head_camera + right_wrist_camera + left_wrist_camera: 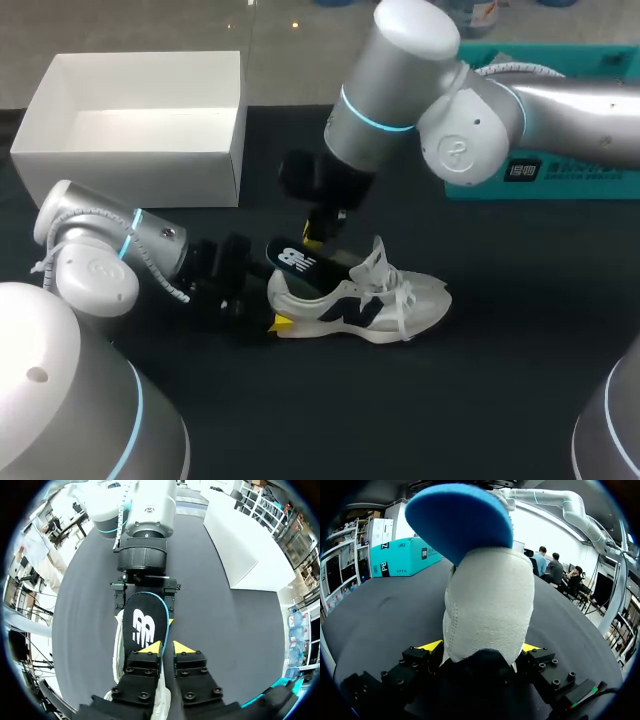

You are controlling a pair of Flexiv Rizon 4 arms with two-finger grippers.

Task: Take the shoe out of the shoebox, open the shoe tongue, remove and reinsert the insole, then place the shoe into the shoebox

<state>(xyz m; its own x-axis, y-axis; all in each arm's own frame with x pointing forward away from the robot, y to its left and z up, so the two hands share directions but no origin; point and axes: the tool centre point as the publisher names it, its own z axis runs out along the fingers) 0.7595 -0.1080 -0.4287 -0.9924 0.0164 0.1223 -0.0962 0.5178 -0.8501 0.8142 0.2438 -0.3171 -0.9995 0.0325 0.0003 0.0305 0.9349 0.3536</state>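
1. Shoe [365,305]: laid on its sole on the black table [500,400]. The long axis runs across the table, heel toward the left arm. Pale suede-like upper, dark side mark, loose laces.
2. Left gripper [480,649]: clamped on the padded heel from both sides.
3. Insole [298,262]: thin and flexible, black on top, blue underneath. It stands steeply out of the heel opening, its upper end free beside the right gripper [167,647].
4. Shoebox [130,175]: white card, open, well apart from the shoe, behind the left arm.
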